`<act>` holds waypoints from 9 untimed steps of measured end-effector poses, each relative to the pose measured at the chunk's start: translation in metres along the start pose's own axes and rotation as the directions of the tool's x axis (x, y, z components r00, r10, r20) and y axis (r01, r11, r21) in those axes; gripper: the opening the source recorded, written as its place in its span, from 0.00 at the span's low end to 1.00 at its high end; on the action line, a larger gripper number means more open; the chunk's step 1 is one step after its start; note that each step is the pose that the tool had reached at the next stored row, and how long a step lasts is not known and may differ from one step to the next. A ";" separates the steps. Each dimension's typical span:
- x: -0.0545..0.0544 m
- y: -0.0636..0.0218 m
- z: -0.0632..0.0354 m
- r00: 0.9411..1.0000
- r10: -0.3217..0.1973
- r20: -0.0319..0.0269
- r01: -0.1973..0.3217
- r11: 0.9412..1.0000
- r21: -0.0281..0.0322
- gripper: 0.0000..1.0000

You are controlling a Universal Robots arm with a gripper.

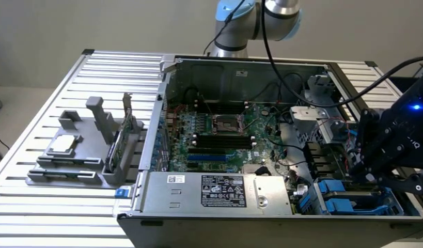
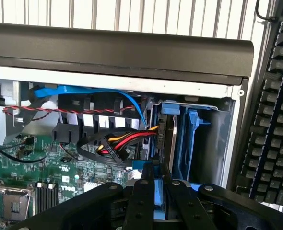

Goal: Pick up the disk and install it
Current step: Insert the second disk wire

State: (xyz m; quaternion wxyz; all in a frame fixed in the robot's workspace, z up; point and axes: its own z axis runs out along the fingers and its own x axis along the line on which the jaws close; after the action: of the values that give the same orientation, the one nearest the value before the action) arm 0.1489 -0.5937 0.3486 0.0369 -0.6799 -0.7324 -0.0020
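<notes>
Now the pincer (image 2: 156, 191) grips the blue-framed disk (image 2: 159, 196) narrowly, right over the computer case's (image 1: 197, 194) drive bay (image 2: 189, 139).

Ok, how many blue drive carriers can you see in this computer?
2: one carrier and a second carrier stand side by side in the drive bay. Others may be hidden.

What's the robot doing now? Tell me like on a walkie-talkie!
Gripper shut on blue-framed disk, over drive bay at case corner. Disk not seated yet. Cable bundle close beside bay.
</notes>
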 end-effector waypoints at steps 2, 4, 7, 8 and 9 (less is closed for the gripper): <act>0.000 -0.0001 0.0008 1.000 0.000 0.000 0.000 1.000 -0.002 0.16; -0.001 0.0000 0.0015 1.000 0.000 -0.001 0.000 1.000 -0.003 0.16; -0.001 0.0000 0.0022 1.000 0.000 -0.003 0.000 1.000 -0.003 0.16; -0.001 0.0000 0.0024 1.000 0.000 -0.003 0.000 1.000 -0.003 0.16; -0.001 0.0000 0.0027 1.000 0.000 -0.004 0.000 1.000 -0.003 0.16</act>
State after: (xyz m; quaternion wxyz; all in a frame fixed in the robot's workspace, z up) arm 0.1489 -0.5948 0.3458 0.0374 -0.6798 -0.7324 -0.0045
